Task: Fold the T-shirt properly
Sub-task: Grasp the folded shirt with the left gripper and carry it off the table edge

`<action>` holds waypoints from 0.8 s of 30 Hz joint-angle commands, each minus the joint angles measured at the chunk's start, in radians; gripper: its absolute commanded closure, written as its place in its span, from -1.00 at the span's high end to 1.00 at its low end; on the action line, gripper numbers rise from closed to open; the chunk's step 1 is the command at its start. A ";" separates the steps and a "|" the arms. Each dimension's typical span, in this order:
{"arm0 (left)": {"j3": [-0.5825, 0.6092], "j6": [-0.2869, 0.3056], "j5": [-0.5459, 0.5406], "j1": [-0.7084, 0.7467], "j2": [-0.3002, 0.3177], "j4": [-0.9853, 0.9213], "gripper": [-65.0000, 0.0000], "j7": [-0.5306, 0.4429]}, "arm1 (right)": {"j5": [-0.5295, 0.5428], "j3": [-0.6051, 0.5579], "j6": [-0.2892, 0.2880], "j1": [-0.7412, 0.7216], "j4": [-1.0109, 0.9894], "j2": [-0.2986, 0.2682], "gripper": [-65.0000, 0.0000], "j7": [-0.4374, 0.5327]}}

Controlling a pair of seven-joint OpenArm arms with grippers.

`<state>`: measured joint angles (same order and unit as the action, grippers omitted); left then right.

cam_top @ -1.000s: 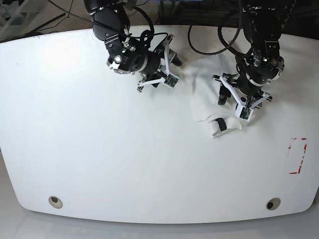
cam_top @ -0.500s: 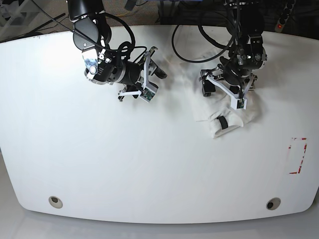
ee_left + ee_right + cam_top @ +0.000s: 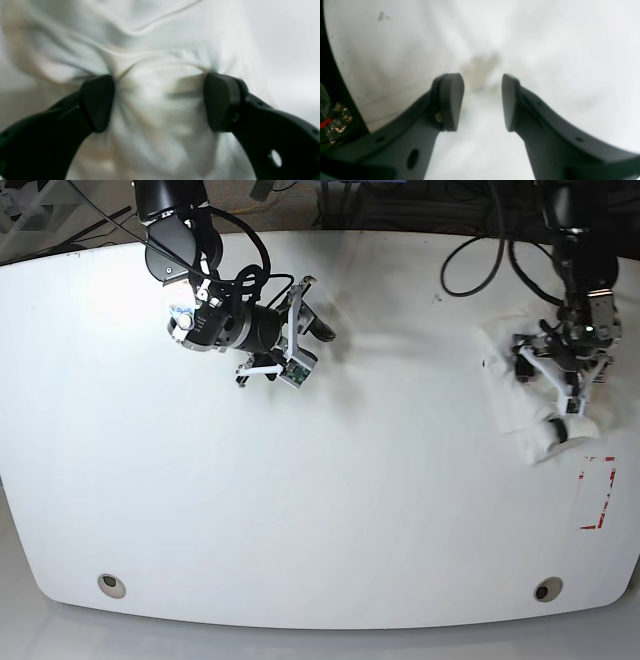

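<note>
Right hand (image 3: 308, 330) hovers over bare desk (image 3: 300, 510), upper left of centre in base view; fingers (image 3: 450, 100) part-way apart, nothing between them (only blurred white surface under them in wrist view). T-shirt (image 3: 520, 395) lies bunched near right desk edge, well apart from right hand, white side showing, with a black patch near its front end. Left hand (image 3: 555, 395) sits directly on T-shirt; wrist view shows fingers (image 3: 97, 100) spread wide, tips pressed into wrinkled cloth (image 3: 160, 112) bulging between them. Red-marked rectangle (image 3: 597, 492) just below T-shirt.
</note>
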<state>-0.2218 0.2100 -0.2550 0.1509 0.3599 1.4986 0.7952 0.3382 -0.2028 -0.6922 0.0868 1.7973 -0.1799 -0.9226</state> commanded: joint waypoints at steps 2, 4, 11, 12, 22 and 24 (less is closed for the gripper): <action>-0.031 0.144 0.053 -0.029 0.147 -0.108 0.64 0.048 | 0.011 0.003 -0.006 0.003 0.065 -0.002 -0.22 0.018; -0.043 0.200 0.053 -0.046 0.196 -0.166 0.64 0.020 | 0.009 0.003 -0.006 0.009 0.077 0.000 -0.22 0.018; -0.054 0.325 0.053 -0.130 0.368 -0.405 0.64 -0.107 | 0.008 0.003 -0.006 0.037 0.098 -0.003 -0.22 0.018; -0.054 0.343 0.053 -0.142 0.391 -0.433 0.64 -0.119 | 0.008 0.003 -0.006 0.037 0.098 -0.003 -0.22 0.018; -0.143 0.488 0.046 -0.185 0.449 -0.355 0.63 -0.092 | 0.006 0.001 -0.006 0.054 0.101 -0.002 -0.22 0.018; -0.198 0.488 0.047 -0.156 0.446 -0.280 0.63 -0.050 | 0.005 0.004 -0.006 0.052 0.115 -0.005 -0.22 0.018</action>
<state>-0.3733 0.7078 -0.2092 -0.0044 0.7685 1.1427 0.7254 0.3264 -0.2035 -0.6926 0.1505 1.8774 -0.1802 -0.9249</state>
